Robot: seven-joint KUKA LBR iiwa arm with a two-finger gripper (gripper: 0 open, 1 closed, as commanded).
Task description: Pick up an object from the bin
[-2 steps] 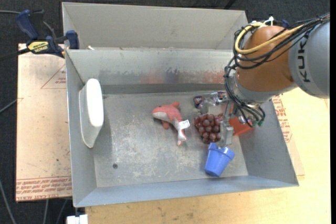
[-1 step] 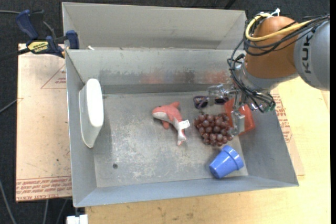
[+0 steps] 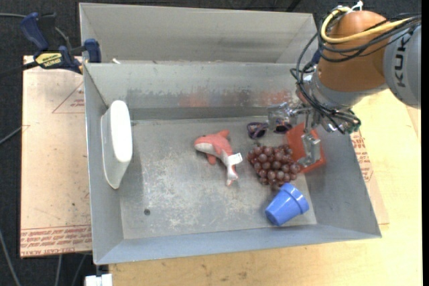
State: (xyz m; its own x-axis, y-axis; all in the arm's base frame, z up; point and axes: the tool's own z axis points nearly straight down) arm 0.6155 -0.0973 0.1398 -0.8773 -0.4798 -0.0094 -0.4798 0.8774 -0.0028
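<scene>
We looked down on a grey metal bin, with the robot arm's orange-covered wrist reaching in from the right. Its jaws hung low at the bin's right side, over a flat red-orange piece that lay by the right wall, just beside a bunch of dark red plastic grapes. We could not tell whether the jaws were apart or together, nor whether they touched that piece.

Nothing was lifted: each thing rested on the bin floor. A blue plastic cup lay on its side just nearer than the grapes. A pink toy fish lay at the middle, a white oblong dish leaned on the left wall, and a small dark purple thing sat by the far wall.

We judged the arm to be in place above a candidate, with the grasp and the lift not yet done.
</scene>
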